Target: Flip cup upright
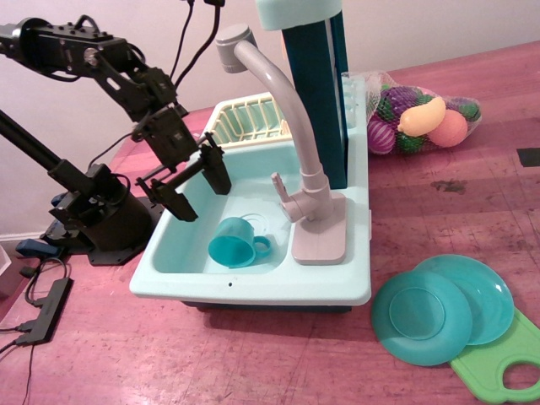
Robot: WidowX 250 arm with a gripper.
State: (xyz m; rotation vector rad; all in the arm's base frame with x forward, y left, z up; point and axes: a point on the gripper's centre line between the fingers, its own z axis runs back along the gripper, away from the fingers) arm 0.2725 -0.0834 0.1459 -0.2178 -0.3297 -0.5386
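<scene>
While cup point(233, 247) lies sideways in sink point(253, 291), gripper point(197, 187) spread; base hidden

**Cut off and covered**

Right of the gripper point(197, 186), the blue tower point(316, 84) runs off the top edge. The green cutting board point(502, 363) is clipped at the bottom-right corner, partly under overlapping teal plates point(443, 308).

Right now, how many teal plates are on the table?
2. Both lie right of the sink: the front plate overlaps the rear plate, which rests partly on the green cutting board. None other shows, though more could be hidden.
</scene>
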